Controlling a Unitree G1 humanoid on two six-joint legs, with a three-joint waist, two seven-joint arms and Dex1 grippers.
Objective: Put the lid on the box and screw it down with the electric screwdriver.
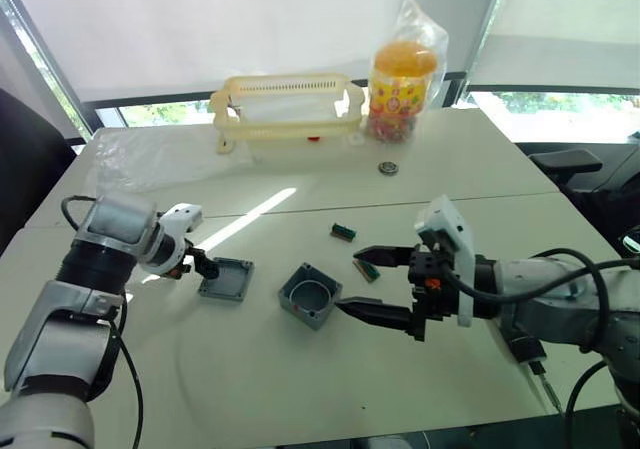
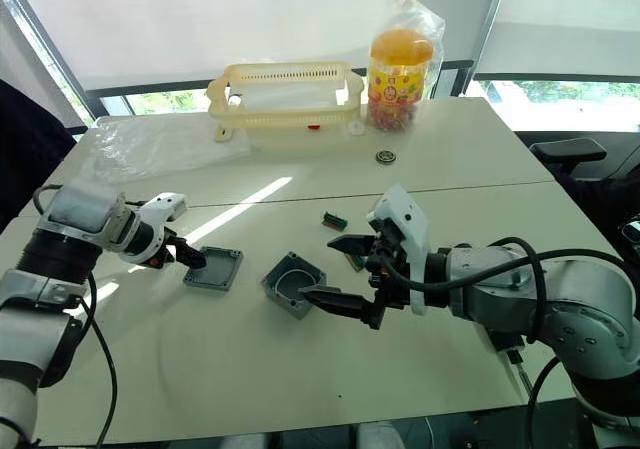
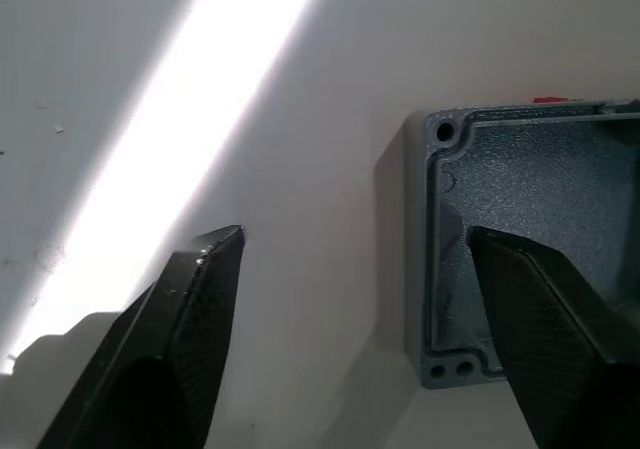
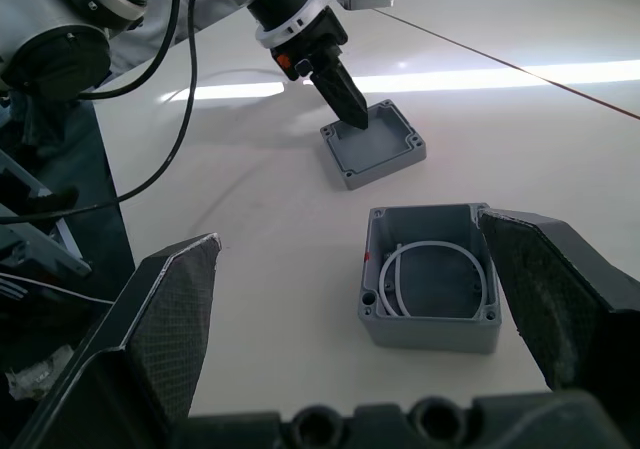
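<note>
The lid (image 1: 226, 279) lies rim-up on the white table. My left gripper (image 3: 355, 237) is open over the lid's left edge, with one finger above the lid's inside (image 3: 530, 199) and the other above the bare table. To the lid's right stands the grey box (image 1: 309, 294), open side up, with a square hollow and a white ring inside (image 4: 430, 289). My right gripper (image 1: 350, 281) is wide open just right of the box, its fingers higher than the box's sides and holding nothing. A slim dark rod with a thin tip (image 1: 542, 377), probably the electric screwdriver, lies under my right forearm.
A yellow slotted basket (image 1: 285, 109) and a bagged candy jar (image 1: 400, 84) stand at the back. Two small green pieces (image 1: 343, 231) (image 1: 366, 267) lie behind the right gripper. A round metal part (image 1: 388, 167) and clear plastic sheet (image 1: 150, 154) lie farther back.
</note>
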